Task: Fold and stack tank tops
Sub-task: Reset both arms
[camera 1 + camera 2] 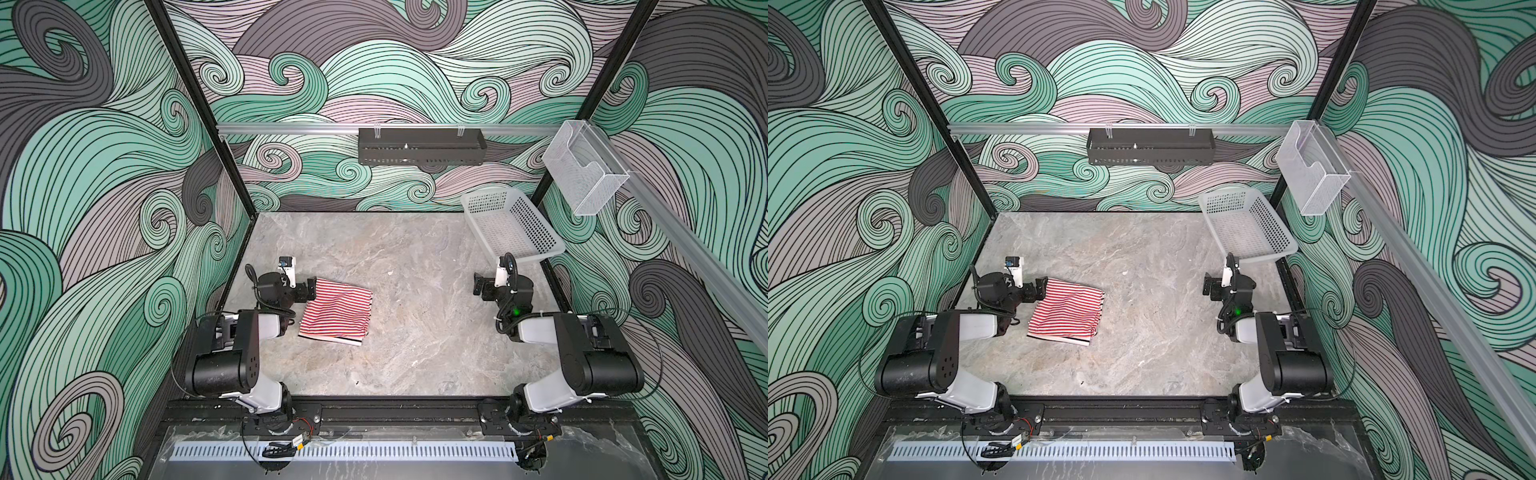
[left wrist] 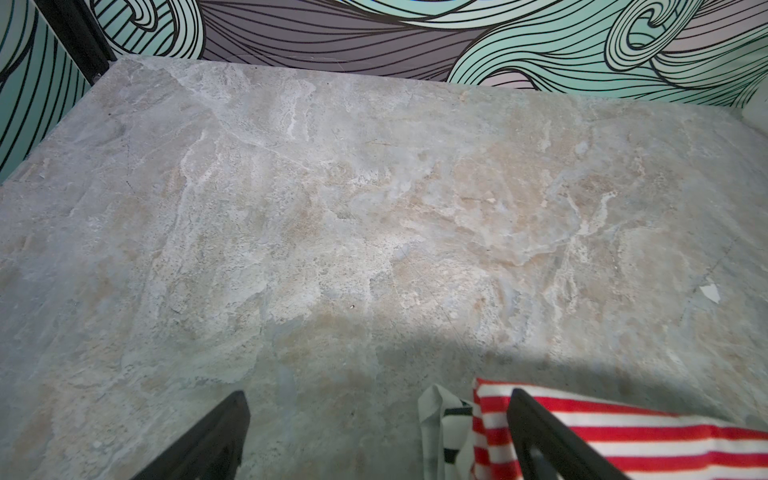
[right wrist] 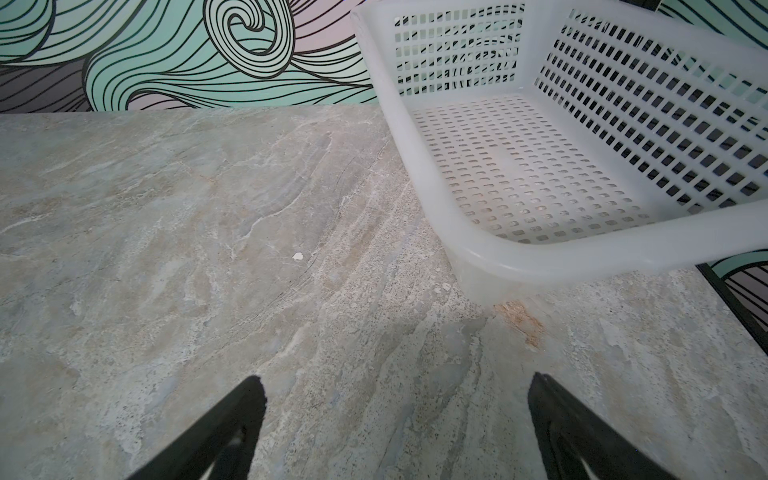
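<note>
Two tank tops stacked on the bench, both pincers released
The red-and-white tank top (image 1: 337, 311) lies folded on the bench's (image 1: 415, 340) left side, the black-and-white tank top (image 2: 442, 419) under it showing only as a strip at the edges. The left pincer (image 1: 311, 289) stands spread wide at the stack's far left corner, one finger over the red stripes. The right pincer (image 3: 395, 380) hangs spread wide over bare bench, well apart; beyond it sits the white basket (image 3: 582, 257)
</note>
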Controlling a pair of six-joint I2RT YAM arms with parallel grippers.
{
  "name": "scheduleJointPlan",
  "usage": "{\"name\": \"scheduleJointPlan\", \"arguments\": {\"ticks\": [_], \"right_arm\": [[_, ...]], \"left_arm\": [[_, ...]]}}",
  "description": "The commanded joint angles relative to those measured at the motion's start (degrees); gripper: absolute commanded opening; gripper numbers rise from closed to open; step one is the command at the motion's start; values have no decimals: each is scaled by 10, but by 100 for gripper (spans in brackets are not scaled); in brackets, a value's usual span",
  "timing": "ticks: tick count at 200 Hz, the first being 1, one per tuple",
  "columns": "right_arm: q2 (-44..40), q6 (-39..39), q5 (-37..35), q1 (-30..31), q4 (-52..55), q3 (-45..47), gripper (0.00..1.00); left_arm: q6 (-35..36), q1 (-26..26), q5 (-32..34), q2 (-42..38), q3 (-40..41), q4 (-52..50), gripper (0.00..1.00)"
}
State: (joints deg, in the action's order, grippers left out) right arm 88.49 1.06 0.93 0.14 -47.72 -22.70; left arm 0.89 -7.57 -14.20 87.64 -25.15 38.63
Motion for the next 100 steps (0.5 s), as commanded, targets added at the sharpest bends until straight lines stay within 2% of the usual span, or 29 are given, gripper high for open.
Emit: {"name": "scheduleJointPlan", "arguments": {"ticks": [1,69,86,93,100], "right_arm": [[-6,9,-2,2,-2,-6,99],[-6,9,-2,2,-3,-6,99],[-6,9,-3,2,-2,-6,99],[-6,9,-2,2,-3,-6,99],[-6,9,-2,2,-3,-6,99]], "left_arm": [[5,4,-9,-3,-10,11,99],[5,4,-9,-6,-8,14,99],[29,5,-45,-26,49,91,99],[36,19,-24,-34,74,135,99],[38,24,-13,-33,75,132,99]]}}
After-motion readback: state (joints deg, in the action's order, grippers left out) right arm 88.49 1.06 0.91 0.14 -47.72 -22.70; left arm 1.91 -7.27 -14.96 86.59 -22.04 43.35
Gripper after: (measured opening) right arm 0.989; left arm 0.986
